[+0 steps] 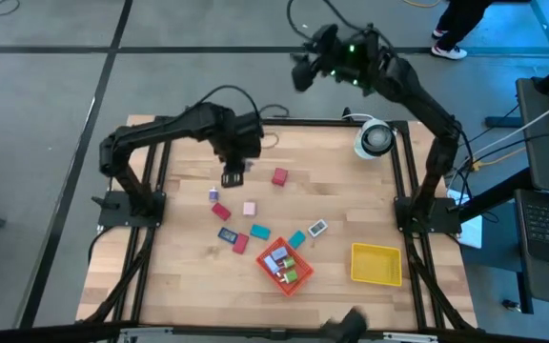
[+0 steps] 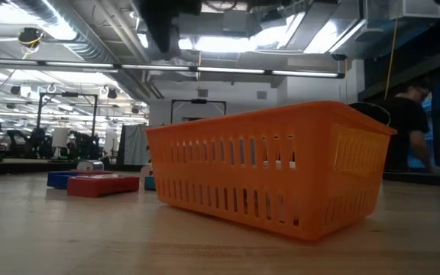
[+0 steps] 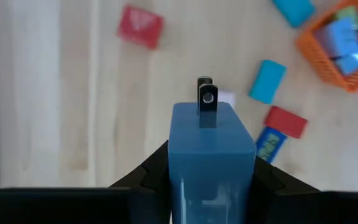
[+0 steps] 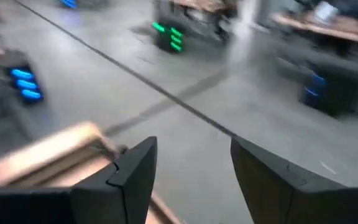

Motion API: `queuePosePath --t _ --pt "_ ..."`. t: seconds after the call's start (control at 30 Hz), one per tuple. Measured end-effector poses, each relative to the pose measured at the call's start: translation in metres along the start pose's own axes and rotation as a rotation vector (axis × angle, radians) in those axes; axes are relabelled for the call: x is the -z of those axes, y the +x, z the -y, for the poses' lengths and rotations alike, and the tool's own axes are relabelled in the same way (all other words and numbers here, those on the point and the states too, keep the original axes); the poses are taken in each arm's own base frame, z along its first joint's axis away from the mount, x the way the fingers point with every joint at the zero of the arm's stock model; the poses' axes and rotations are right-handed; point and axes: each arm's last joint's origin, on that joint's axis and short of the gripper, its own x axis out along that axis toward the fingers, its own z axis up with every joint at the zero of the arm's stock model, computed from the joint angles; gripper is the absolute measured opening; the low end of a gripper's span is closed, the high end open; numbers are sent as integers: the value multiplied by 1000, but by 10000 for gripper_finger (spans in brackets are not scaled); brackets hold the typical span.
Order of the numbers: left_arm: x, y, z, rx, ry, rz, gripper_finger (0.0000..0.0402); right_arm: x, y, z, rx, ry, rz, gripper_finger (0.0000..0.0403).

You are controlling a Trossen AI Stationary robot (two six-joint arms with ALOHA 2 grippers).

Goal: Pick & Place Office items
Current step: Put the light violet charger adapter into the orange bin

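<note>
Orange basket (image 1: pixel 285 266) holds several office items (image 1: pixel 282 263); yellow tray (image 1: pixel 376 264) empty

Even, bright light falls on the wooden table (image 1: pixel 189 276) from above, and the arms cast only soft, short shadows beside themselves. In the low view, ceiling light panels (image 2: pixel 228 42) above the orange basket (image 2: pixel 270 164) glare white, leaving the room behind the basket dim. The right wrist view is smeared with motion blur; only the dark fingers (image 4: pixel 135 171) stay crisp. In the left wrist view the blue block (image 3: pixel 211 155) is sharp, the table behind slightly soft.
</note>
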Motion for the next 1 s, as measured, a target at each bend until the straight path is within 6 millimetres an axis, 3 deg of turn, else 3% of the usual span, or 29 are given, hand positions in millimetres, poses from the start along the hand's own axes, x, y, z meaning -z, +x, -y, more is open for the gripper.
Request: queuePosePath --t 0.13,0.33,0.47,0.6,0.77,1.0 --pt "-8 1 28 16 75 61 111 18 7 40 60 18 -202 210" --pt "-39 18 53 40 139 240 111 27 1 61 82 -31 -325 210" --pt "-53 54 67 93 172 165 111 20 -4 75 83 -30 -268 210" --pt "-66 97 102 163 252 116 111 18 -2 93 67 20 -245 210" --pt "-67 119 143 241 341 109 111 17 -3 102 66 19 -239 210" --pt "-72 126 167 260 394 184 111 16 -5 101 60 -7 -233 210"
